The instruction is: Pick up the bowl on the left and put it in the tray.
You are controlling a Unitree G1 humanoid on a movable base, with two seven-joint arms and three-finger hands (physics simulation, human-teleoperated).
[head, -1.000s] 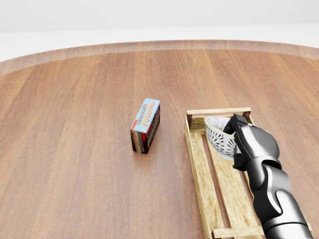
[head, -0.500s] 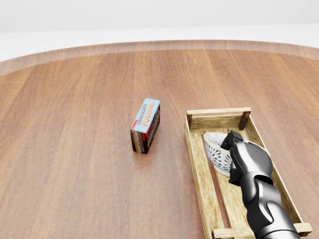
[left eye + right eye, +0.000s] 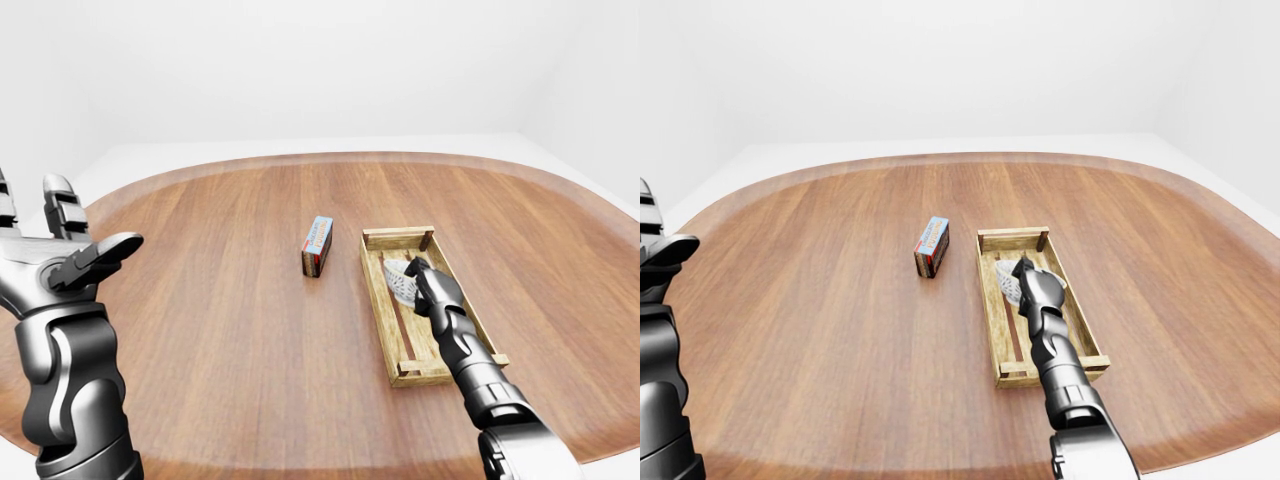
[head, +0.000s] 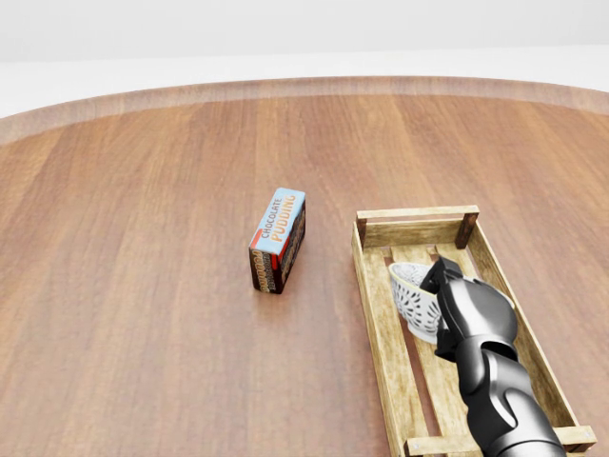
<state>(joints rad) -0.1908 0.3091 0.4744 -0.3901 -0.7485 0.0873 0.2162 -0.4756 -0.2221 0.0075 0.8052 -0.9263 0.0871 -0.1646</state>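
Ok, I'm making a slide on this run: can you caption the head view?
Right hand holds the patterned white bowl tilted inside the wooden tray, chocolate pudding box standing to its left.

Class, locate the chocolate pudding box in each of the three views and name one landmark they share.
Left-eye view: chocolate pudding box at picture centre.
Head view: slightly left of centre.
Right-eye view: slightly left of centre.
Shared landmark: wooden tray, just right of it in all three.

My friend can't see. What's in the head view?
The robot's right hand holds a white patterned bowl inside a wooden tray, lower right. A chocolate pudding box stands on the wooden table left of it.
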